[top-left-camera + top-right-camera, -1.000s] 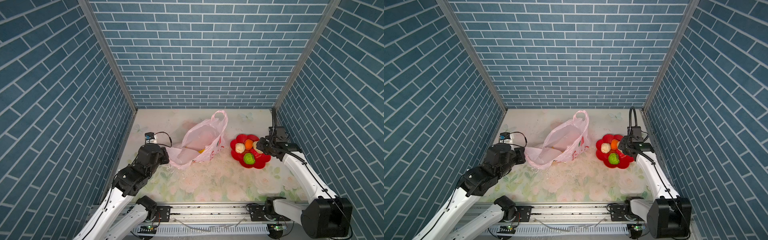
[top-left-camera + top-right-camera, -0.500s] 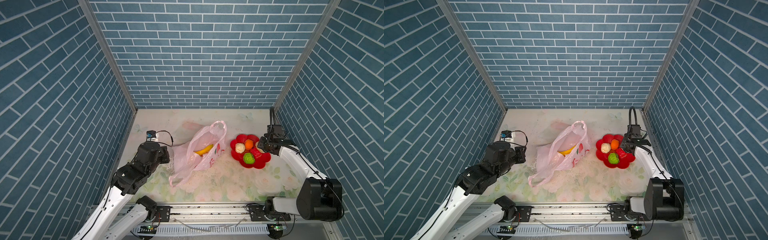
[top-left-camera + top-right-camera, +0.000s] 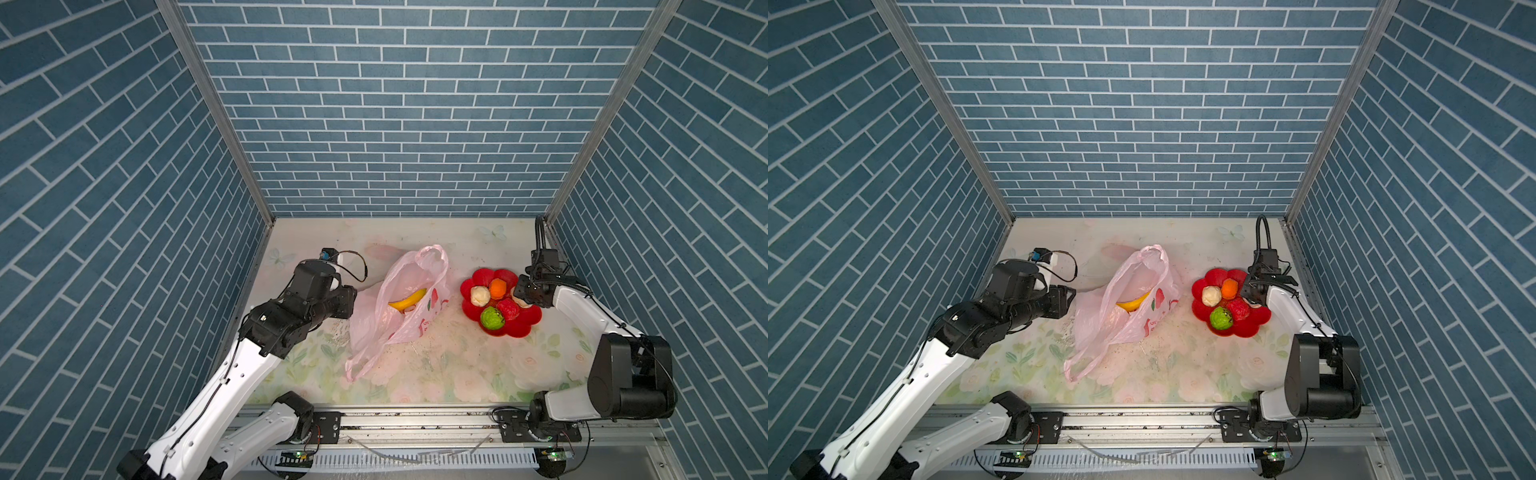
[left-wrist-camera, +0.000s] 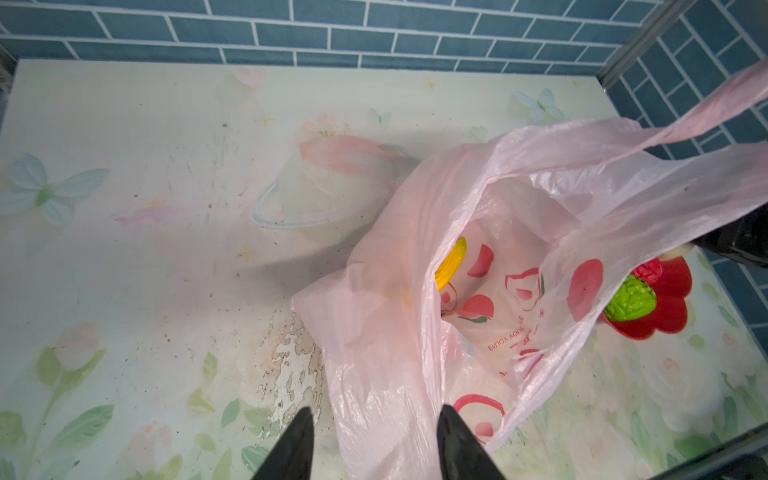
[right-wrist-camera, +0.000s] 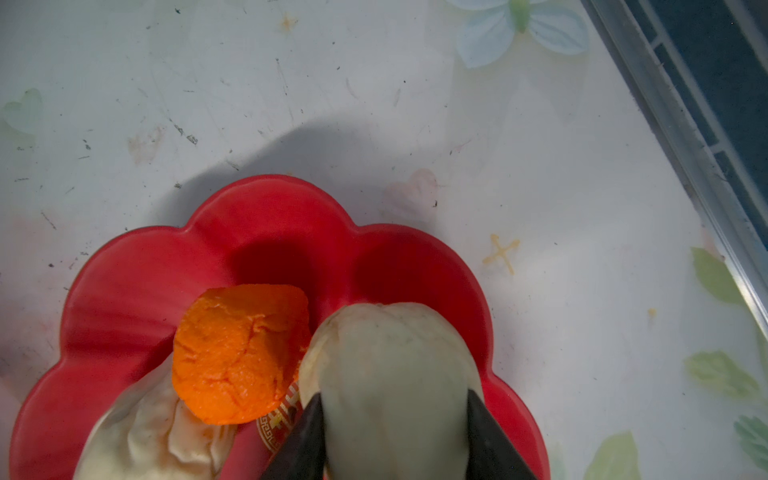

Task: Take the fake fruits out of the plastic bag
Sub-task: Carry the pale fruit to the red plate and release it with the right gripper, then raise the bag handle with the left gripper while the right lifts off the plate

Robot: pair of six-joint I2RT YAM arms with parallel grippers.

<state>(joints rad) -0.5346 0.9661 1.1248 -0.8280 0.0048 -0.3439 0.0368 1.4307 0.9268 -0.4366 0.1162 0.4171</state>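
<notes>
On the left of the table [image 3: 457, 365], the left fingers [image 3: 348, 302] stand spread, clamping nothing, loose film of the pink plastic bag [image 3: 399, 320] lying between them. And the banana [image 3: 409, 300] sits inside the bag! Across, the right fingers [image 3: 523, 294] squeeze 1 beige lumpy piece [image 5: 390, 353] over the red flower plate [image 3: 521, 330], beside the orange piece [image 3: 497, 287], green ball [image 3: 492, 318], red ball [image 3: 509, 308].
</notes>
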